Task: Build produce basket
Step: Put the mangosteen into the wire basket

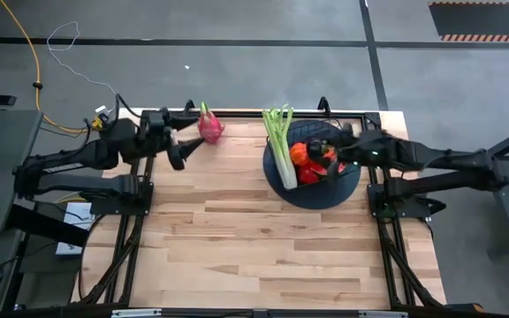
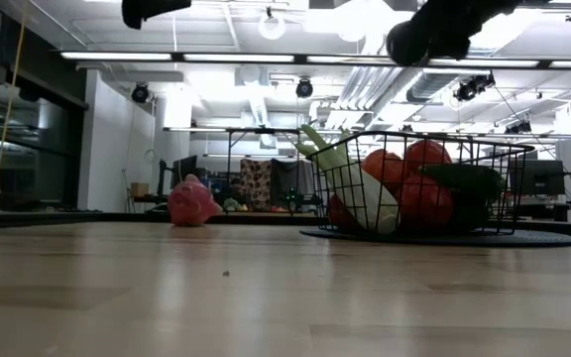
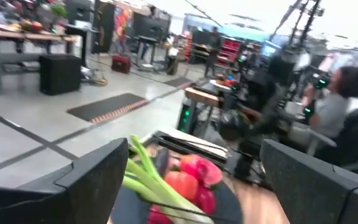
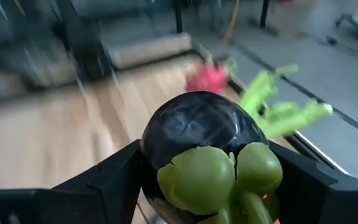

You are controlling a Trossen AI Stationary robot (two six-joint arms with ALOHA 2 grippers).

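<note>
Right gripper (image 4: 204, 186) gripping dark round green-stemmed fruit (image 4: 197, 134) above black wire-mesh basket (image 1: 353, 159) at two o'clock, left gripper (image 1: 180, 146) hanging open, pink dragon fruit (image 1: 209, 128) lying at eleven o'clock, green celery stalk (image 1: 281, 141) leaning in basket

Overhead tube lights (image 2: 295, 58) supply the room; in the low view they glare white and wash out the ceiling. The table (image 1: 237, 238) is evenly lit from above, with soft shadows beneath both arms. In the low view the near tabletop is out of focus; the basket (image 2: 434, 188) is sharper. The left wrist view is motion-blurred throughout, its far background overexposed. The right wrist view is streaked with blur: the dragon fruit (image 4: 207, 78) and celery (image 4: 278, 109) smear, while the dark fruit (image 4: 197, 134) is sharper.
</note>
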